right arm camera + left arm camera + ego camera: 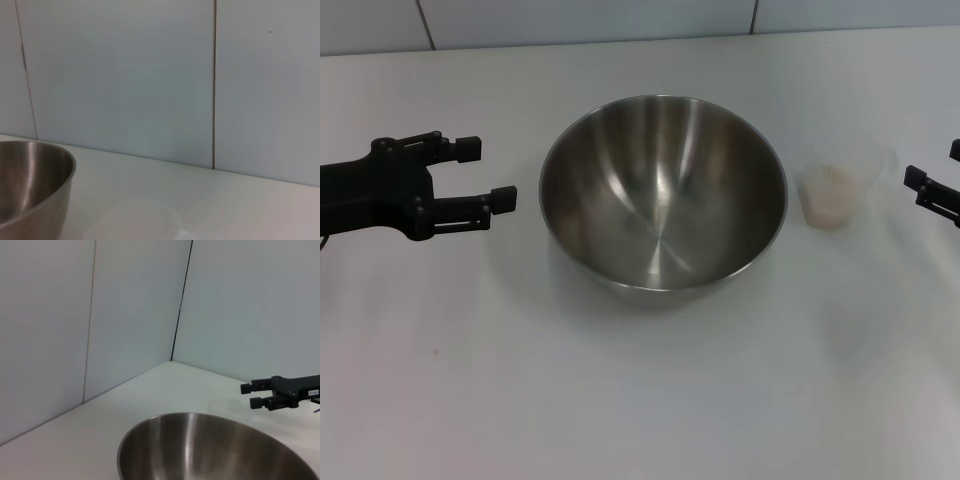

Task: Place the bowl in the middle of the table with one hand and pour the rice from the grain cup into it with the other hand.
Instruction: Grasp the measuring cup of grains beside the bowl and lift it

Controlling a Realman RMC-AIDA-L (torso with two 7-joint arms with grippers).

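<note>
The plain white, smooth tabletop (pixel 640 400) spreads across the whole head view, backed on its far side by pale wall panels (pixel 135 315).

The large round stainless-steel mixing bowl (pixel 663 190) stands upright about mid-table, slightly toward the far side. Its shiny brushed inside is bare: no grains show in it. Nothing touches it. Judged from where it lies, the placing step looks done.

The black left gripper (pixel 485 175) hangs to the left of the bowl, near it but apart, with its two fingers spread wide and nothing between them. It appears to have no more work with the bowl.

The small clear plastic grain cup (pixel 840 190) with tapered sides stands upright just to the right of the bowl, close to its rim but seemingly not touching. In the right wrist view it is only a faint pale outline (pixel 142 220) beside the bowl's wall.

The black right gripper (pixel 932 192) sits at the right edge of the scene, near the cup but apart from it. The left wrist view shows its fingers (pixel 257 387) parted wide, with nothing held.

The pale cream heap of rice (pixel 828 198) lies in the cup, all of it still unpoured as far as can be seen.

So the first half seems complete, and the second is not yet begun: the right gripper must take the cup, lift it over the bowl and tip the rice in.
</note>
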